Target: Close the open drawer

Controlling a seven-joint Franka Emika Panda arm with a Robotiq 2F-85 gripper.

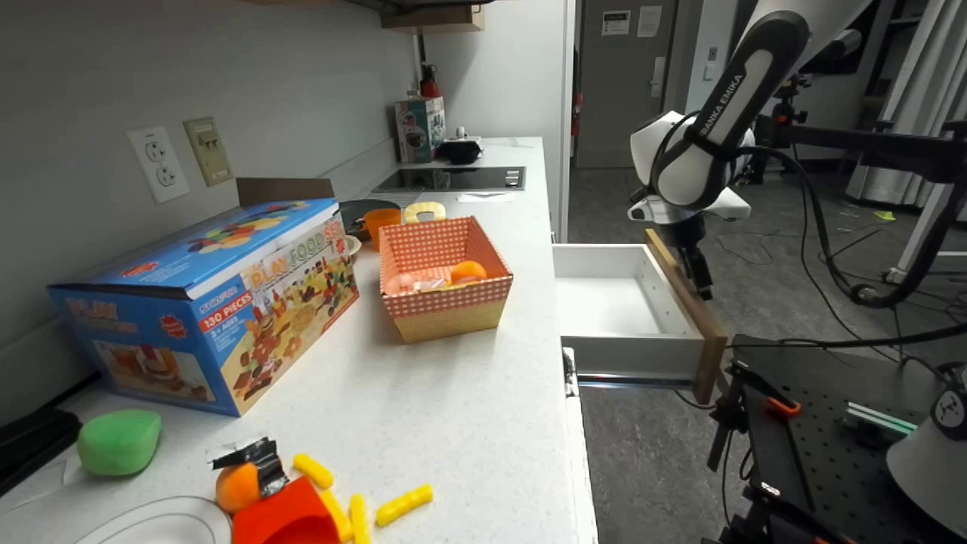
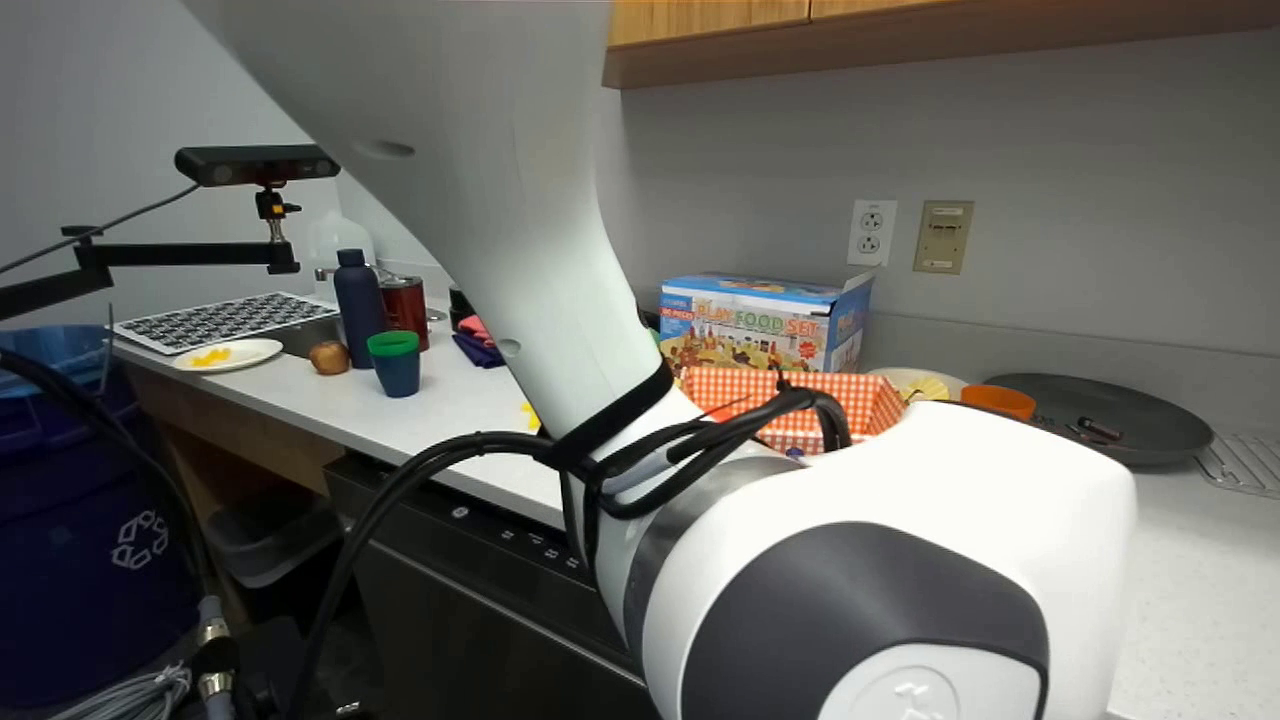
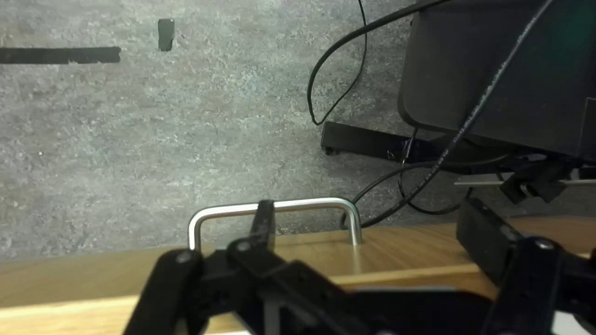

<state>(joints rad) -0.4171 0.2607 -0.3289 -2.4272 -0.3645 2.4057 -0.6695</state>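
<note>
The drawer [image 1: 634, 359] is pulled out from under the counter in an exterior view. It has a white interior and a tan wooden front. In the wrist view its wooden front [image 3: 391, 246] crosses the lower part, with a silver bar handle [image 3: 307, 204]. My gripper [image 1: 702, 291] points down at the outer side of the drawer front. In the wrist view the gripper [image 3: 372, 228] is open, its fingers wide apart with nothing held. The left finger overlaps the handle in the picture; I cannot tell whether it touches. Another exterior view hides the drawer and gripper behind the arm [image 2: 860, 600].
The white counter [image 1: 498, 408] stands above the drawer. A red-checked basket [image 1: 446, 317] and a play food box [image 1: 287, 302] stand on it. A black robot stand [image 1: 838, 423] is near the drawer's front corner. Cables [image 3: 433, 172] hang near the drawer front.
</note>
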